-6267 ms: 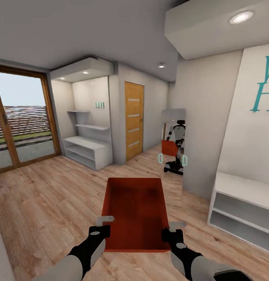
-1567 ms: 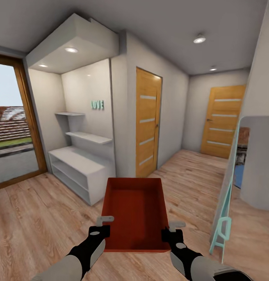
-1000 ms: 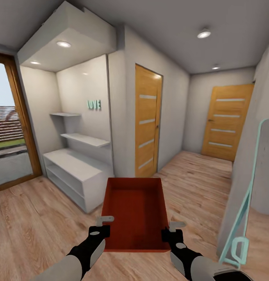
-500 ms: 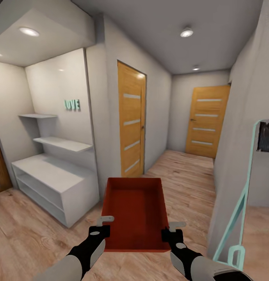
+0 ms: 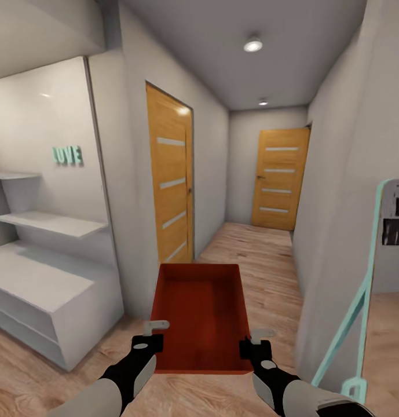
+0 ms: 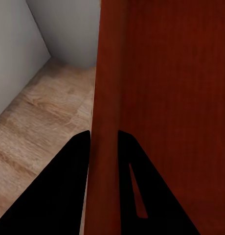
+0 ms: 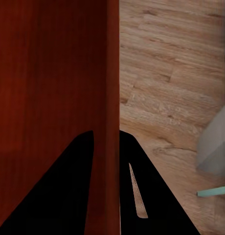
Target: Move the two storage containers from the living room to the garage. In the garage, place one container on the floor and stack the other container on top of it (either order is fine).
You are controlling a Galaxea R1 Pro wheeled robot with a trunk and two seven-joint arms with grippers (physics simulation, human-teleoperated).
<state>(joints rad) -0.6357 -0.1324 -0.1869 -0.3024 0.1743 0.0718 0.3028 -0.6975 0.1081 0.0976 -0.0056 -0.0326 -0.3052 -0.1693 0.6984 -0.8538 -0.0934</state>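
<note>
The storage container is held out over the wood plank floor of a hallway, its open top facing up and nothing inside it. Its near corners are hidden behind the grippers. The left gripper has its jaws clamped on the container's left wall; the right gripper grips the right wall. Beyond the container stand two wooden doors. Right of it, a teal-framed mirror is cut off by the picture's edge.

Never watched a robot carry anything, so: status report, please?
Left gripper and right gripper clamped on side walls of red storage container. Container carried level, empty. Wood-floored hallway ahead; wall corner close on right.
</note>
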